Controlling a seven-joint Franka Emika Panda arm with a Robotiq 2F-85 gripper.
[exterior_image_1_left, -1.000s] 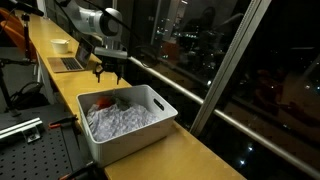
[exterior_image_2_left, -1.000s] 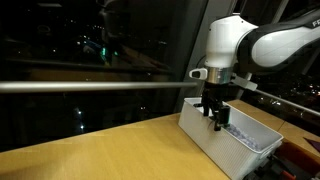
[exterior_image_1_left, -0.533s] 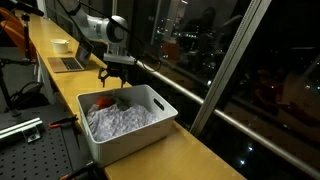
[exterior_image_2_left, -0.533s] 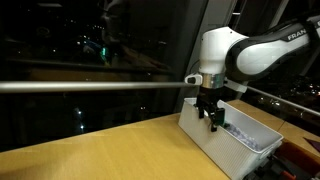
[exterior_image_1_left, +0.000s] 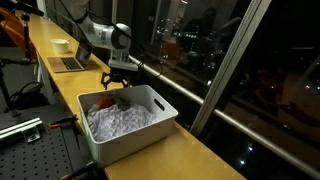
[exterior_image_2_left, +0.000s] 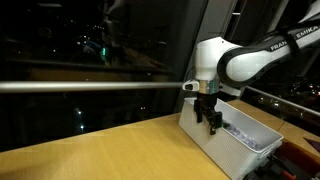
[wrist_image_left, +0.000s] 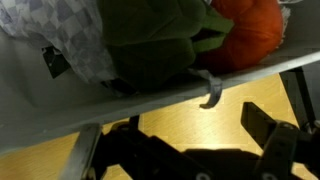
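In both exterior views a white plastic bin (exterior_image_1_left: 166, 108) (exterior_image_2_left: 232, 147) stands on the long wooden counter (exterior_image_1_left: 190, 155). It holds a crumpled pale cloth (exterior_image_1_left: 122, 121), a red-orange thing (exterior_image_1_left: 102, 100) and a dark green thing (exterior_image_1_left: 122, 97). My gripper (exterior_image_1_left: 117, 79) (exterior_image_2_left: 209, 117) hangs open and holds nothing, just outside the bin's side wall, on the side nearest the laptop. In the wrist view the bin wall (wrist_image_left: 150, 100) crosses the frame. Behind it lie the checked cloth (wrist_image_left: 50, 25), the green thing (wrist_image_left: 155, 35) and the orange thing (wrist_image_left: 250, 30). My gripper (wrist_image_left: 185, 140) is over bare wood.
A laptop (exterior_image_1_left: 68, 63) and a pale bowl (exterior_image_1_left: 61, 45) sit further along the counter. A metal rail (exterior_image_1_left: 185, 92) (exterior_image_2_left: 90, 86) runs along the dark window beside the bin. A perforated metal board (exterior_image_1_left: 30, 150) lies on the counter's other side.
The arm has swung a little along the counter and lowered just outside the bin's side wall. The jaws stayed open and nothing in the bin moved.
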